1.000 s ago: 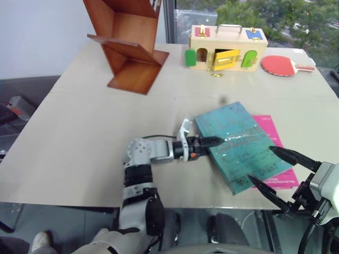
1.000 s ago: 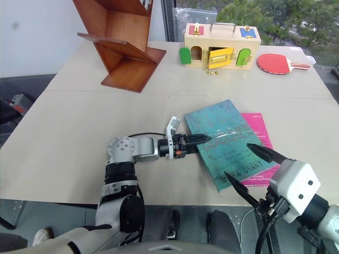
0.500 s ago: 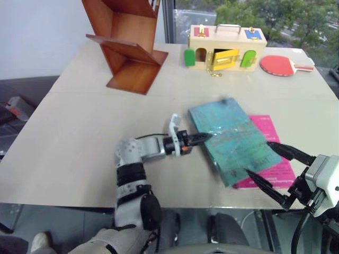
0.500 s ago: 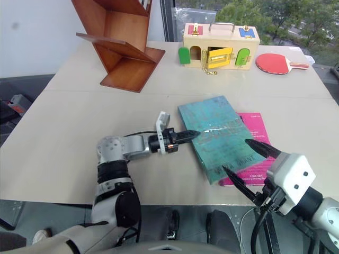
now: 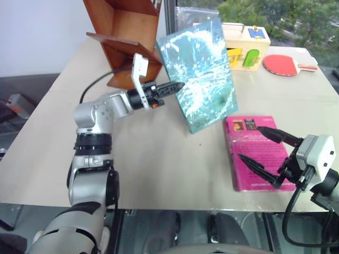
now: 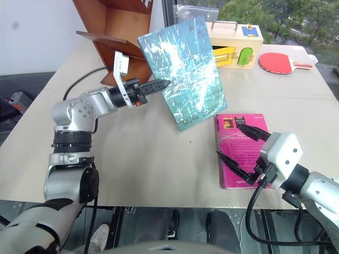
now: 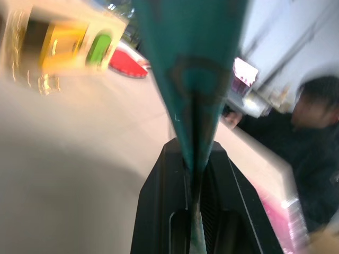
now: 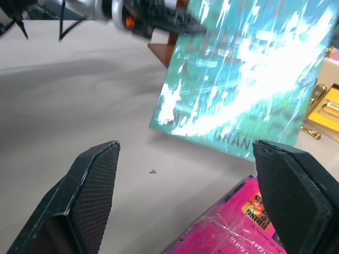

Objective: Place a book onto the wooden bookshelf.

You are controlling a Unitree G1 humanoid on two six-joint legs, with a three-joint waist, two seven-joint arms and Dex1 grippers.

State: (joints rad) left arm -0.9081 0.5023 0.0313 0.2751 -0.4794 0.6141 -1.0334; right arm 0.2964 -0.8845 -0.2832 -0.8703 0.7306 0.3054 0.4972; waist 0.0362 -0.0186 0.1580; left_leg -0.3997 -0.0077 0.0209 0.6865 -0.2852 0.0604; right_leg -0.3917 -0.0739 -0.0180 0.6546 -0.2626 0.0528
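Note:
The teal-blue book [image 5: 200, 74] hangs upright above the table, its glossy cover facing me. My left gripper [image 5: 177, 85] is shut on its left edge; the left wrist view shows the book's edge [image 7: 196, 79] pinched between the black fingers [image 7: 159, 211]. The wooden bookshelf [image 5: 124, 37], reddish-brown with slanted boards, stands at the far left of the table, just behind the raised book. My right gripper [image 5: 257, 145] is open, low at the front right, its fingertips over a pink book [image 5: 254, 153]. The right wrist view shows the teal book [image 8: 238, 90] ahead of its spread fingers [image 8: 90, 190].
A pale wooden box [image 5: 244, 42] with coloured doors sits at the back, partly hidden by the book. A red table-tennis paddle [image 5: 283, 64] lies to its right. The pink book lies near the table's front right edge. A person shows in the left wrist view.
My left gripper has lifted the teal book off the table and the pink book, rolled it upright, and carried it up and toward the bookshelf. The right gripper edged forward slightly.

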